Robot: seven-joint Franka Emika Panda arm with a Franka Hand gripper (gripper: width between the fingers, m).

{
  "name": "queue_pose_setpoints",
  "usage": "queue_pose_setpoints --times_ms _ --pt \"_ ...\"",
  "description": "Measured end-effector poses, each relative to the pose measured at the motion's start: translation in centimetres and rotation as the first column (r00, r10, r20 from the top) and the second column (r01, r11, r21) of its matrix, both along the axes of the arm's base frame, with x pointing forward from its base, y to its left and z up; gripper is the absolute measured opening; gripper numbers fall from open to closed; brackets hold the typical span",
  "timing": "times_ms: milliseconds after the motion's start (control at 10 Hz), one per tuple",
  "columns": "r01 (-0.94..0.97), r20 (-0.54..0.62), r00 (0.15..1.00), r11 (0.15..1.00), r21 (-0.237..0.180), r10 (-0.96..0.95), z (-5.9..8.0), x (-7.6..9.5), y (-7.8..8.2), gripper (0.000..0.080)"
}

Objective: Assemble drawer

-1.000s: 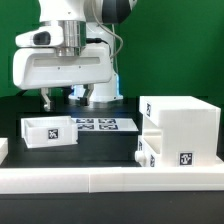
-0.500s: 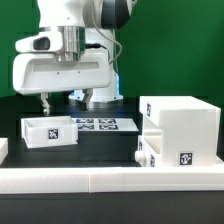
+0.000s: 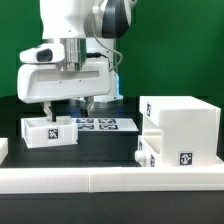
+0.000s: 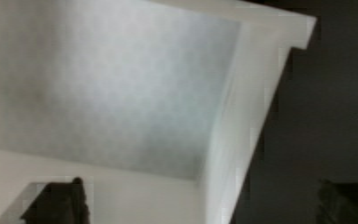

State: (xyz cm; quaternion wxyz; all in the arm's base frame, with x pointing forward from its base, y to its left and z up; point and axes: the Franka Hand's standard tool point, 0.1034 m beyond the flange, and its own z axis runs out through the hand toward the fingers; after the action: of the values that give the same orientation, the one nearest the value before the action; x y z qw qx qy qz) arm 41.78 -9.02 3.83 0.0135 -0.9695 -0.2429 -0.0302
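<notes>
A small white open-topped drawer box (image 3: pixel 48 131) with a marker tag sits on the black table at the exterior view's left. My gripper (image 3: pixel 67 108) hangs just above it, open and empty. One finger (image 3: pixel 47 112) reaches down at the box's rim and the other is over the table beside it. In the wrist view the box's inner floor (image 4: pixel 123 90) and one side wall (image 4: pixel 243 130) fill the frame, and the wall lies between my two dark fingertips, with the gripper (image 4: pixel 202 203) astride it. The large white drawer housing (image 3: pixel 182 125) stands at the exterior view's right.
The marker board (image 3: pixel 105 124) lies flat behind the drawer box, under the arm. A white drawer (image 3: pixel 150 152) with tags sits in the housing's front left. A white ledge (image 3: pixel 100 181) runs along the front of the table.
My gripper has come down to just over the small drawer box. The parts have not moved.
</notes>
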Motion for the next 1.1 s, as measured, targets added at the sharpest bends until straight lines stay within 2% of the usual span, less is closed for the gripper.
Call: queue_pose_setpoints --times_ms 400,800,900,1000,1100 --pt "0.008 -0.022 1.000 1.000 0.009 -0.008 -2.5 -1.9 -0.1 0.0649" --pt "0.003 -0.024 1.000 1.000 0.010 -0.002 -3.3 -2.7 -0.3 0.0649" --pt "0.001 -0.023 1.000 1.000 0.009 -0.001 -3.3 -2.6 -0.2 0.0540" --pt "-0.001 -0.023 1.000 1.000 0.009 0.001 -3.3 -2.6 -0.2 0.0366" --pt "-0.001 -0.023 1.000 1.000 0.010 0.001 -3.3 -2.6 -0.2 0.0366"
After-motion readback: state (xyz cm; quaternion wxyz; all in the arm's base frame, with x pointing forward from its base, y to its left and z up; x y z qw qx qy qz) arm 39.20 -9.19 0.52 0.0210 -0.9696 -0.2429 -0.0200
